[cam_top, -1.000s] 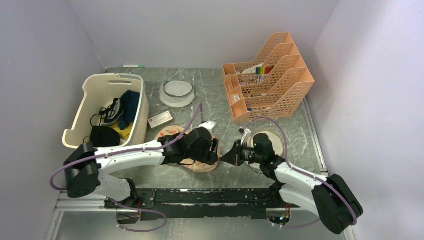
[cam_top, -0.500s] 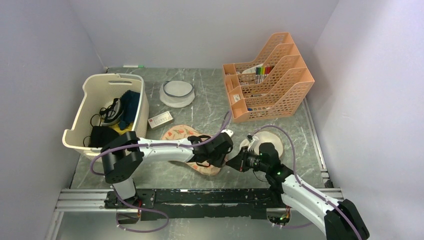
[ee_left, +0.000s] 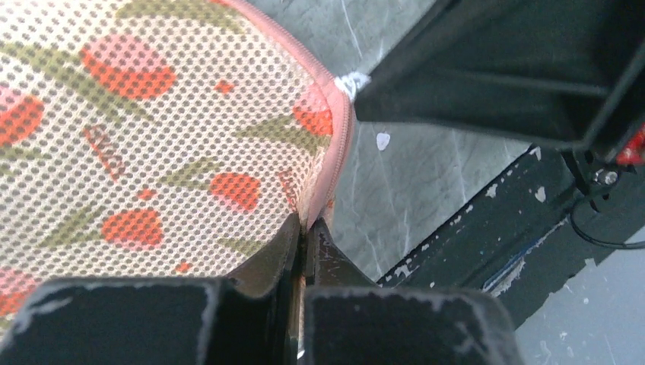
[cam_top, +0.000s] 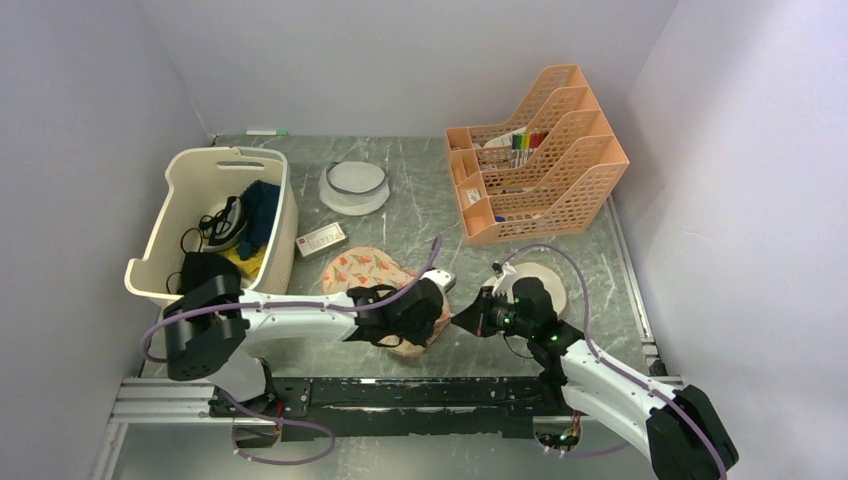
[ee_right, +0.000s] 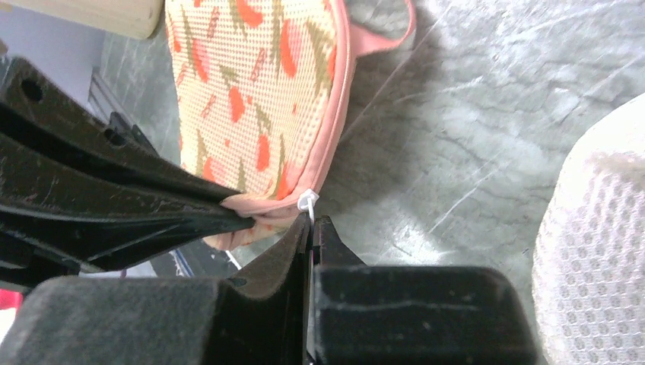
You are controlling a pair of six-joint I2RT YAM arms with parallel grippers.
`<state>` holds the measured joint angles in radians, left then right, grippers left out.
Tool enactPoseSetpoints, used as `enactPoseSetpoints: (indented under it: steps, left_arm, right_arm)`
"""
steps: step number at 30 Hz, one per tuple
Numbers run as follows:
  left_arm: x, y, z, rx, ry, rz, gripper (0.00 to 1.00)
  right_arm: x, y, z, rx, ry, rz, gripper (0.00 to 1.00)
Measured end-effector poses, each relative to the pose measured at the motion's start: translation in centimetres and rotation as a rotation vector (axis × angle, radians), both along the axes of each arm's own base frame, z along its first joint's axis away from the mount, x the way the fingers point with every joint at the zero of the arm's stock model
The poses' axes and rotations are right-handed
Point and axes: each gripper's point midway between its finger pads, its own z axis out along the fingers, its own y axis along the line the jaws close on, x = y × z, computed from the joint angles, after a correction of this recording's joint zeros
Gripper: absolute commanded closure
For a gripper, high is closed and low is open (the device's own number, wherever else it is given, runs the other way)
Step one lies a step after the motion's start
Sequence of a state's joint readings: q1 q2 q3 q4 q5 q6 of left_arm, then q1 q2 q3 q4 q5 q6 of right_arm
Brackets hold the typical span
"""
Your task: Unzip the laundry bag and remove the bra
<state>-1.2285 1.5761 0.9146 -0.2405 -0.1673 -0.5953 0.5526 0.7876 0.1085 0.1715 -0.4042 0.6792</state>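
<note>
Near the front edge of the table, about the middle, lies the laundry bag. The left gripper is closed tight, pinching the bag's pink zip edge on its near side. The right gripper is closed too, nipping the little white zip tag. The zip looks closed, so opening it is not yet done, and no bra shows. The bag is flat peach mesh with red flowers. A pink loop sticks out from its edge.

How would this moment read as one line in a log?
step: unzip bag | left claw: shut on bag edge | right claw: shut on zip pull | bag: looks zipped | bra: unseen
</note>
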Motion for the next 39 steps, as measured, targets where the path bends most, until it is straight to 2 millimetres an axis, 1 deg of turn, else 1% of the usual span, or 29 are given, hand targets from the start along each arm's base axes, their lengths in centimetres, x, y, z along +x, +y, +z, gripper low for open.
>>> enactPoseSetpoints:
  steps: [4,8,12,14,15,16,17,19,21,24,25,26,29,30,32,33,35,37,39]
  left_arm:
    - [-0.7,0.8,-0.2,-0.056,0.011,0.01,0.93]
    - [-1.2,1.6,-1.5,-0.061,0.041,0.047,0.93]
    - [-0.8,2.4,-2.3,-0.028,0.041,0.098,0.93]
    - [-0.5,2.8,-2.4,-0.005,0.03,0.116,0.85]
    - [-0.3,2.9,-2.2,0.003,0.022,0.122,0.79]
    - [-0.2,3.1,-2.1,0.015,0.015,0.127,0.7]
    - [-0.1,3.4,-1.9,0.027,0.007,0.131,0.64]
    - [0.0,4.4,-1.5,0.058,-0.002,0.134,0.52]
    - [-0.1,5.2,-1.0,0.075,-0.005,0.134,0.43]
    - [-0.7,6.2,0.5,0.068,0.001,0.115,0.31]
    - [-1.1,6.2,1.2,0.047,0.009,0.102,0.27]
    - [-1.2,6.1,1.8,0.029,0.01,0.093,0.25]
    - [-2.0,5.4,3.7,-0.042,0.022,0.06,0.25]
    - [-2.2,5.0,4.4,-0.063,0.024,0.05,0.27]
    - [-2.2,4.4,5.0,-0.078,0.025,0.046,0.36]
    - [-2.1,4.0,5.2,-0.077,0.027,0.05,0.4]
    - [-1.6,3.2,5.2,-0.055,0.029,0.069,0.42]
    - [-1.0,2.3,4.8,-0.028,0.022,0.087,0.47]
    - [-0.7,1.9,4.1,0.002,0.013,0.094,0.52]
  right_arm:
    - [0.9,-0.3,-0.4,-0.04,-0.003,-0.037,1.0]
    - [1.9,-0.6,-1.5,-0.103,0.025,-0.064,1.0]
    - [2.3,-0.5,-1.7,-0.128,0.025,-0.058,1.0]
    - [2.1,-0.3,-1.5,-0.119,0.02,-0.038,1.0]
    - [1.9,-0.2,-1.3,-0.11,0.015,-0.027,1.0]
    - [1.8,0.0,-1.1,-0.098,0.009,-0.012,1.0]
    - [1.5,0.2,-0.9,-0.083,0.004,0.005,1.0]
    - [1.0,0.6,-0.5,-0.057,-0.005,0.034,1.0]
    - [0.5,0.9,-0.3,-0.033,-0.008,0.065,1.0]
    - [-0.6,1.5,0.2,0.011,-0.021,0.113,1.0]
    - [-0.9,1.7,0.3,0.026,-0.025,0.124,1.0]
    - [-1.2,1.8,0.3,0.04,-0.027,0.132,1.0]
    - [-2.1,2.2,0.4,0.07,-0.024,0.16,1.0]
    - [-2.3,2.4,0.4,0.077,-0.021,0.168,1.0]
    - [-2.6,2.7,0.7,0.091,-0.025,0.183,1.0]
    - [-2.6,2.8,0.9,0.099,-0.03,0.189,1.0]
    - [-2.8,3.1,1.2,0.111,-0.036,0.199,1.0]
    - [-3.0,3.3,1.3,0.115,-0.037,0.206,1.0]
    - [-3.2,3.5,1.3,0.116,-0.035,0.216,1.0]
